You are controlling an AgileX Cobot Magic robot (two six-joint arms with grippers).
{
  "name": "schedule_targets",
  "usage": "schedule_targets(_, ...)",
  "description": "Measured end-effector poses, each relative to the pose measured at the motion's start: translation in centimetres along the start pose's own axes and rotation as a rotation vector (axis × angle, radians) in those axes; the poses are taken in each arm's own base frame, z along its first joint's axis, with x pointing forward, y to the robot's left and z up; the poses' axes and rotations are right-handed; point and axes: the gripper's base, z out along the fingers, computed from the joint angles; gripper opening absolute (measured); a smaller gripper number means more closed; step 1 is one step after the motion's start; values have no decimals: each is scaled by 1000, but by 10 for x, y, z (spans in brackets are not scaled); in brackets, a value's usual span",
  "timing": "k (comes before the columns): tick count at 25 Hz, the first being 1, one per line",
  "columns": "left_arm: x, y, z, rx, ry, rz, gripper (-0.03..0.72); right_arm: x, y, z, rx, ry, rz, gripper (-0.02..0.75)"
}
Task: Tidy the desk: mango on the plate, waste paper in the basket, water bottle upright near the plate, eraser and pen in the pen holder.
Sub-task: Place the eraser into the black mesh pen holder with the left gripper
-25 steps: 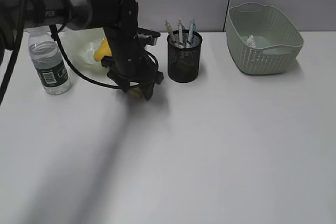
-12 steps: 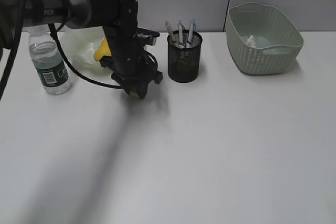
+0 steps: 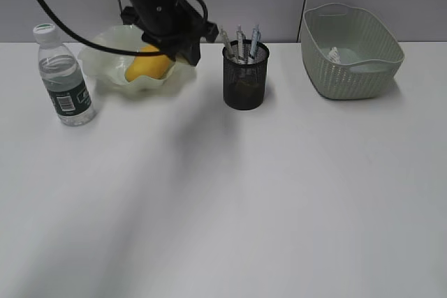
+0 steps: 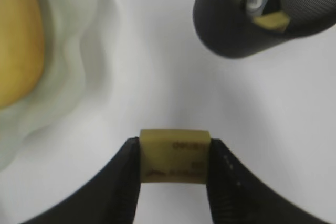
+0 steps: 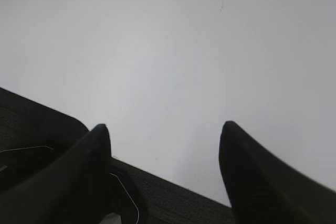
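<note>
Eraser [image 4: 174,156] pinched snug between the left gripper's [image 4: 174,167] half-closed jaws, hanging up left of the holder [image 3: 245,77], so best to slide right over its rim, dodge the pens [image 3: 239,40], then let go; right gripper [image 5: 164,156] wide open, empty.

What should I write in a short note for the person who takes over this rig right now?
Left gripper: shut on the eraser, lifted between plate and pen holder.
Right gripper: open, empty, over bare desk.
Done: mango on the plate; water bottle upright beside it; waste paper in the basket; pens in the holder.
Left: drop the eraser into the pen holder.
</note>
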Motion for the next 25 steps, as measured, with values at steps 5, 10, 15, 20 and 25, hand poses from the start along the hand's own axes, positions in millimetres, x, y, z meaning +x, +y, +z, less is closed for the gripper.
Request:
schedule_targets(5,-21,-11,-31,125,-233,-78,298,0,0,0,0,-1,0,512)
schedule_targets(10,-32,-21,-26,246,-347,-185,298,0,0,0,0,-1,0,512)
schedule_targets(15,-33,-36,-5,300,-360,-224,298,0,0,0,0,-1,0,512)
schedule_targets(20,-31,-43,17,311,-355,-240,298,0,0,0,0,-1,0,512)
schedule_targets(25,-32,-42,24,302,-365,-240,386,0,0,0,0,-2,0,512)
